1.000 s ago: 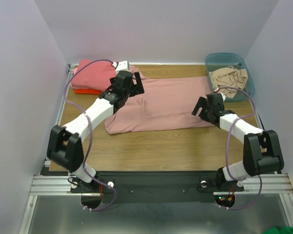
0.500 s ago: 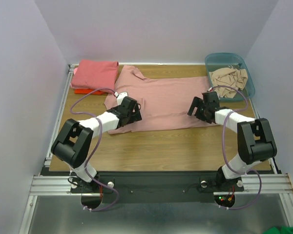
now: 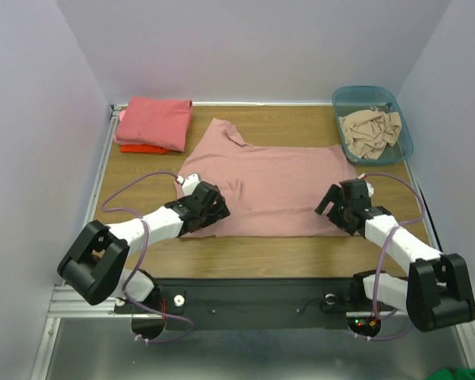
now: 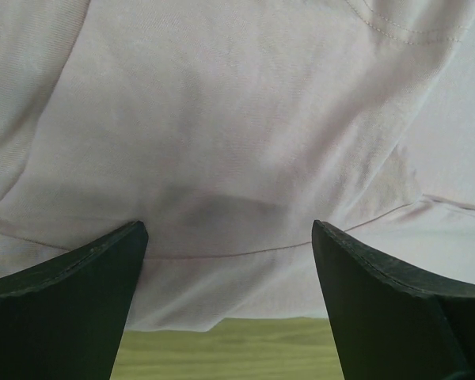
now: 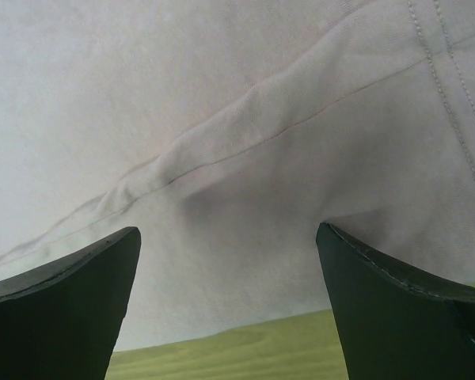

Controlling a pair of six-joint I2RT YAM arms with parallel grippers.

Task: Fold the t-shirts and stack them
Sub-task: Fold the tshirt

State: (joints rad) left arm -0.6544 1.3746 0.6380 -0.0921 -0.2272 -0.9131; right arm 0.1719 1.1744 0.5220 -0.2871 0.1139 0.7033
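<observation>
The dusty pink t-shirt [image 3: 269,190] is lying flat mid-way across the table [image 3: 261,253]. The left gripper [image 3: 210,210] and right gripper [image 3: 338,207] are pressing down wide open near its near corners, dragging it toward the front edge of the table. Far left, the coral-pink t-shirt [image 3: 152,120] is sitting folded on the orange-red t-shirt [image 3: 138,148]. No writing is showing.
</observation>
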